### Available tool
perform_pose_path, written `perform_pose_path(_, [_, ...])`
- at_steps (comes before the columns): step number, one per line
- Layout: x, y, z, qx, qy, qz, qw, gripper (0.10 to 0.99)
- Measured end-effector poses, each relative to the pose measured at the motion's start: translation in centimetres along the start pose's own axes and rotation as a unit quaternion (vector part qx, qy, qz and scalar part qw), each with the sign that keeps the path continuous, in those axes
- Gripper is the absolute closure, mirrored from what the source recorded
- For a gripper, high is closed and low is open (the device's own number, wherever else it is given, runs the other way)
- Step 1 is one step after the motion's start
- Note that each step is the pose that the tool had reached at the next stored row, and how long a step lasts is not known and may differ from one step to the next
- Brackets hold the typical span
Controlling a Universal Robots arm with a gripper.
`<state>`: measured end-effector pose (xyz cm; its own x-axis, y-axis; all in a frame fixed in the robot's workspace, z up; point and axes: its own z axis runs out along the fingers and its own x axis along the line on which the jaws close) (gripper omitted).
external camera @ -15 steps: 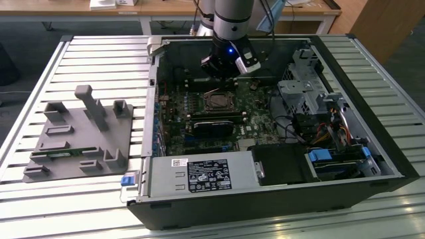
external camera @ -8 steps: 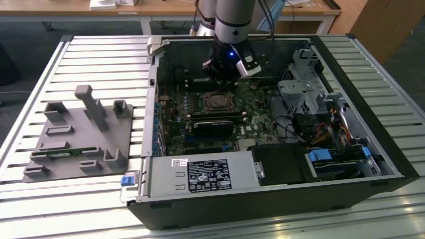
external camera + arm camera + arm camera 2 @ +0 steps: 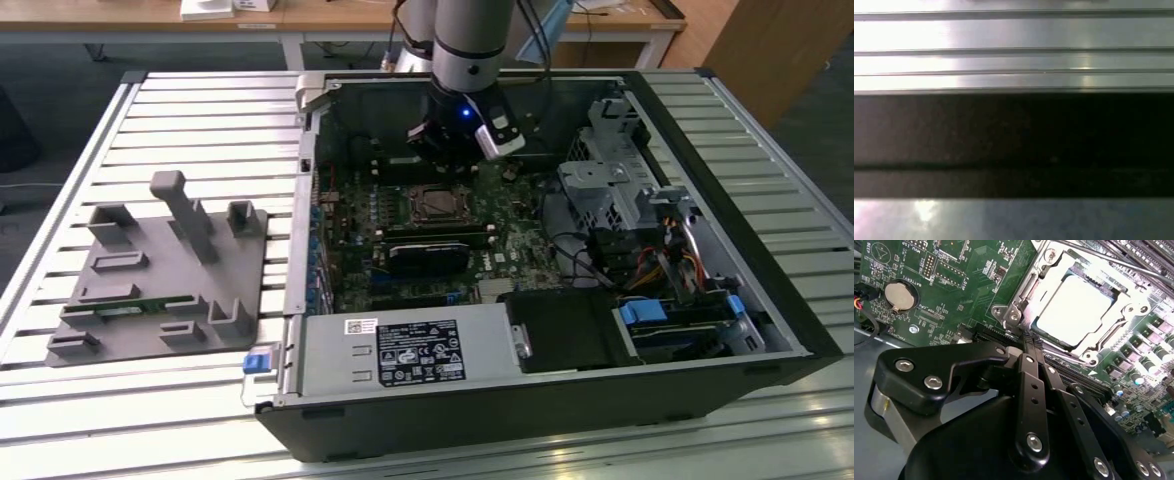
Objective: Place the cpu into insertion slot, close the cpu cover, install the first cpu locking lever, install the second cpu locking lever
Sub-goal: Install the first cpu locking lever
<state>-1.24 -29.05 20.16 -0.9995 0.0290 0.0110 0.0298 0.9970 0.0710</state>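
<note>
Inspection from my remote station, exterior view first. My arm reaches down into the open computer case (image 3: 747, 330), which lies on a slatted metal tabletop (image 3: 200, 100). The claw (image 3: 454, 140) hangs just behind the insertion slot (image 3: 438, 203), the slot being my landmark throughout. A black card (image 3: 430, 250) lies just in front of the slot, and a grey fixture block (image 3: 160, 270) sits on the tabletop well apart from it, outside the case.

Second wrist view. The claw (image 3: 1030, 340) is clenched, fingertips pressed together with nothing between them, hovering close to one corner of the slot's frame. The cpu (image 3: 1074, 307) is seated in the insertion slot (image 3: 1015, 310), its pale metal top glaring under the light. The cpu cover (image 3: 1126, 302) appears to lie down around the chip, its window framing the metal top; I cannot tell whether it is locked. Thin rods (image 3: 1104, 255) cross beyond the slot; I judge these to be the locking levers, not yet latched. A coin battery (image 3: 899, 294) sits on the green board, well apart from the slot.

First wrist view. Slatted metal and a dark band appear here.

Handling judgement: the cpu is light, rigid and smooth, with a delicate underside; hold it by opposite edges. The cover is thin, stiff sheet metal, best pushed flat at its free edge. The levers look springy and slippery, best hooked near their ends.
</note>
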Motion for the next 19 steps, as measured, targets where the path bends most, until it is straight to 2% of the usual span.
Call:
perform_pose_path(4, [-0.04, 0.03, 0.07, 0.0016, -0.0002, 0.0, 1.0, 0.98])
perform_pose_path(12, [-0.06, 0.18, 0.31, 0.0108, -0.0003, 0.0, 0.9999, 0.98])
perform_pose_path(19, [-0.11, 0.38, 0.61, 0.0123, -0.0002, 0.0, 0.9999, 0.98])
